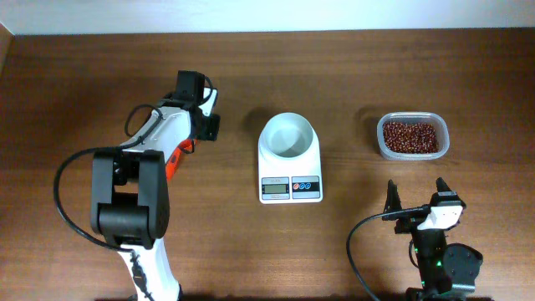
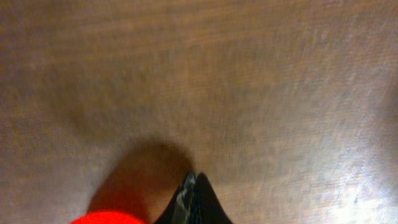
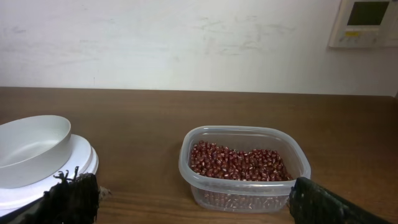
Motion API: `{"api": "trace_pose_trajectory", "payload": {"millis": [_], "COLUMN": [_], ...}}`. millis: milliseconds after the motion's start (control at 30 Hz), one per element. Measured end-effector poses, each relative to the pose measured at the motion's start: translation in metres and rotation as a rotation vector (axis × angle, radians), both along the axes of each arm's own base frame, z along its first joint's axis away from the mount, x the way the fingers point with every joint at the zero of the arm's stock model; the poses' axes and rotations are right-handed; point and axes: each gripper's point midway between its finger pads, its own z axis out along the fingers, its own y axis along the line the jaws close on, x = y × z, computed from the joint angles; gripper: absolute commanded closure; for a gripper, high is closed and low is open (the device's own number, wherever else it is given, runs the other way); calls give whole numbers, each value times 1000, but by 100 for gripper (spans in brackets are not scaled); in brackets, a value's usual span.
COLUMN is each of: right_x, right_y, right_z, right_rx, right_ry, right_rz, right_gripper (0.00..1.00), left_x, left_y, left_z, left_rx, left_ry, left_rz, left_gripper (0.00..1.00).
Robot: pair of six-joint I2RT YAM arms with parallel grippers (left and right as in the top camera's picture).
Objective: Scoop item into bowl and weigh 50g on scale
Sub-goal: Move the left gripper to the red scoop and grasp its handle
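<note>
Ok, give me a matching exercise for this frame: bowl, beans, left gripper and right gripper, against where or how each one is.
Things:
1. bowl
2. beans
3. left gripper
4. right gripper

Place or state:
A. open
B. in the clear tub
C. on the scale
D. shut

Pairs: 1-C, 2-B, 3-D, 4-A

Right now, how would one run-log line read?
left gripper shut over table | right gripper open | bowl empty on scale | beans in tub
</note>
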Motion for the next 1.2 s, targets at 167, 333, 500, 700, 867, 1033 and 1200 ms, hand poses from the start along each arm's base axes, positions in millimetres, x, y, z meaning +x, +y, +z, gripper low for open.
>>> {"api": "trace_pose_trajectory", "payload": {"millis": [167, 333, 500, 700, 867, 1033, 1200], "right_x": [0, 0, 0, 0, 0, 0, 0], "right_y": [0, 0, 0, 0, 0, 0, 0], "right_z": [0, 0, 0, 0, 0, 0, 0], "right_rx": [0, -1, 0, -1, -1, 0, 0], "right_ry": [-1, -1, -1, -1, -1, -1, -1], "right_rz": [0, 0, 0, 0, 0, 0, 0], "right_gripper": [1, 1, 1, 1, 1, 1, 1], "left_x": [17, -11, -57, -61, -66, -74, -84], "left_y": [-19, -15, -12, -19, 5, 11, 14], "left_z": [46, 72, 25, 22, 20, 4, -9], "left_rx": [-96, -121, -130, -196, -109, -87, -78], "left_ry": [1, 144, 307, 327, 319, 312, 316], "left_rz": [-38, 28, 111, 232, 516, 596, 611], "left_gripper": [93, 78, 1, 5, 27, 50, 48]}}
